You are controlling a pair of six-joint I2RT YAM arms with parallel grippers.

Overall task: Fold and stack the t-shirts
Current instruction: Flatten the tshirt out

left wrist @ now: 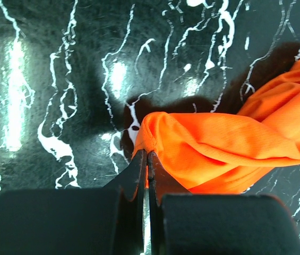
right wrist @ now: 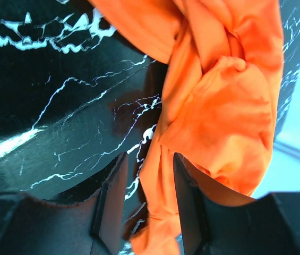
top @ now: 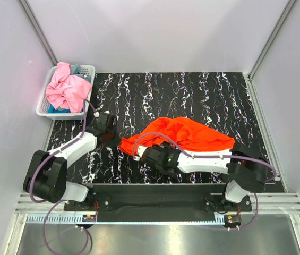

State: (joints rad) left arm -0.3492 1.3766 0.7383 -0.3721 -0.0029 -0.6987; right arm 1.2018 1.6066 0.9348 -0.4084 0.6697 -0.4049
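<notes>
The orange t-shirt [top: 192,135] lies bunched on the black marbled table [top: 192,90], towards the near edge. It is a twisted rope of cloth with its long axis running left to right. Both pincers sit at its left end, so nearly the whole shirt trails away to the right of them.

The left gripper [left wrist: 145,159] has the very tip: its jaws are pressed together on a thin fold of orange edge. The right gripper [right wrist: 148,159] is just beside it, a little nearer the arm bases. Its fingers stand about half apart with a strand of cloth running between them. That strand lies against one finger with a gap at the other, so it doesn't look clamped to me.

I'd judge the next move is to draw the two ends apart along that axis. The left arm already has its corner; the right needs a firm hold first.

I can't pick out collar, sleeves or hem in the twist, and the right arm lies across the shirt's near edge. Far left, the pink t-shirt [top: 67,87] fills the white basket [top: 90,69], with the blue-grey t-shirt [top: 76,69] mostly buried under it.
</notes>
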